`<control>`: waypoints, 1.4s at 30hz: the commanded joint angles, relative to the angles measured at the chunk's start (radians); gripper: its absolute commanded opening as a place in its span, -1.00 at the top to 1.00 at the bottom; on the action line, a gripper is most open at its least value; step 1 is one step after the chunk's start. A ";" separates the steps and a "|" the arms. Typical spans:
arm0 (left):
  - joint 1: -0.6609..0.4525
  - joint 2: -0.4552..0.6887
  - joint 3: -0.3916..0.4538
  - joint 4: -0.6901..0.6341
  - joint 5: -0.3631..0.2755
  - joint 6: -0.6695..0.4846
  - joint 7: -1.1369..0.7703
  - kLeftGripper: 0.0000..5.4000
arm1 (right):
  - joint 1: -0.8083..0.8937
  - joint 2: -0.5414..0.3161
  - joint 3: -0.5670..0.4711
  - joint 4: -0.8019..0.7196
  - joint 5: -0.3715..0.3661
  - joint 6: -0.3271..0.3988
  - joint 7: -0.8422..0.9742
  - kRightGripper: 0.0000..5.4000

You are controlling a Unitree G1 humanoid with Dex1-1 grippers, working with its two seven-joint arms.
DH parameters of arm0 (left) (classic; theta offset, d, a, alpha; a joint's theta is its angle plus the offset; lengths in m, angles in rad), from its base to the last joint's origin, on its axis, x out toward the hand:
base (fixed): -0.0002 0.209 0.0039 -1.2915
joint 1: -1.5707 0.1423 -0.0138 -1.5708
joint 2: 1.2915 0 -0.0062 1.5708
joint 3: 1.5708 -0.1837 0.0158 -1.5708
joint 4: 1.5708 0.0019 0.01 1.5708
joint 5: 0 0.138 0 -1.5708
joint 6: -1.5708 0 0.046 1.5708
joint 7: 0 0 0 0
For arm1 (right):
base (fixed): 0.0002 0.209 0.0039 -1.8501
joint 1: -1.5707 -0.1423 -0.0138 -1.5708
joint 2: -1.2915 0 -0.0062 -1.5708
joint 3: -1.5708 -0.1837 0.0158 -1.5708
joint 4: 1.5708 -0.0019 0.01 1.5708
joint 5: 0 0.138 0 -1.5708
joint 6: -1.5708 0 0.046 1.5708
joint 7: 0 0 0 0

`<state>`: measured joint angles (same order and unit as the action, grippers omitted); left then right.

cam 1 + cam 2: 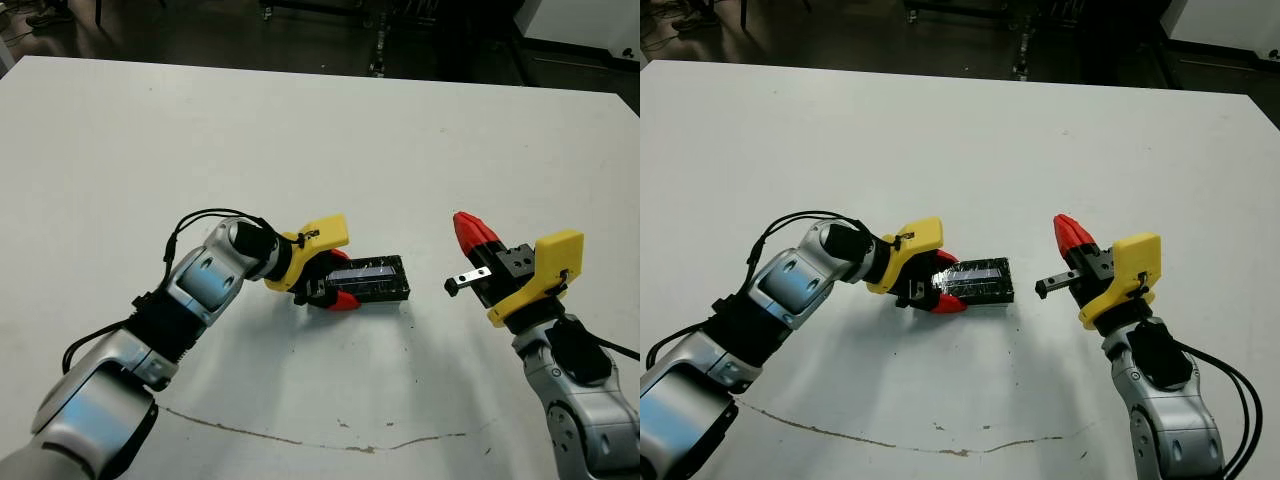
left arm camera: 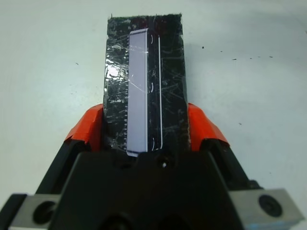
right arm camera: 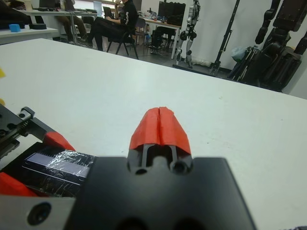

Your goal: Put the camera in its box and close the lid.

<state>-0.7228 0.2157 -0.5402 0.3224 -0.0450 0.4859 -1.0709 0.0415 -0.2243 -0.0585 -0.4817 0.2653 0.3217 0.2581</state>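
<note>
The closed box lies flat on the white table, near the centre. On top of it sits the glossy black lid with its pale bluish strip. My left gripper is shut on the box's left end, with one red finger against each long side. The camera is hidden. My right gripper hovers a short way to the right of the box, shut and empty, with its red tips pressed together and pointing away over the table.
A thin dark crack line runs across the table near its front edge. Beyond the far edge, a seated person is at desks, and robot frames on stands are in the room.
</note>
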 commanded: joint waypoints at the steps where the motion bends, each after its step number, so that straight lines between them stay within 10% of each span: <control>1: 0.030 -0.081 -0.066 0.070 0.018 0.024 -0.004 -0.17 | 0.007 -0.005 -0.011 0.001 0.003 0.007 -0.002 1.00; 13: -0.011 -0.110 -0.080 0.165 0.061 0.026 -0.027 -0.17 | 0.001 -0.008 -0.008 0.001 0.000 0.011 -0.002 1.00; 28: 0.075 0.048 -0.094 0.016 0.134 -0.136 0.007 -0.89 | 0.012 0.001 -0.004 0.001 0.000 -0.004 0.000 1.00; 42: 0.260 0.304 0.070 -0.189 0.044 -0.132 -0.011 -1.00 | 0.021 -0.001 -0.003 -0.002 0.003 0.004 0.001 1.00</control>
<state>-0.5361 0.4406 -0.4648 0.1097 -0.0462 0.2911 -1.0686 0.0522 -0.2240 -0.0556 -0.4841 0.2641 0.3214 0.2594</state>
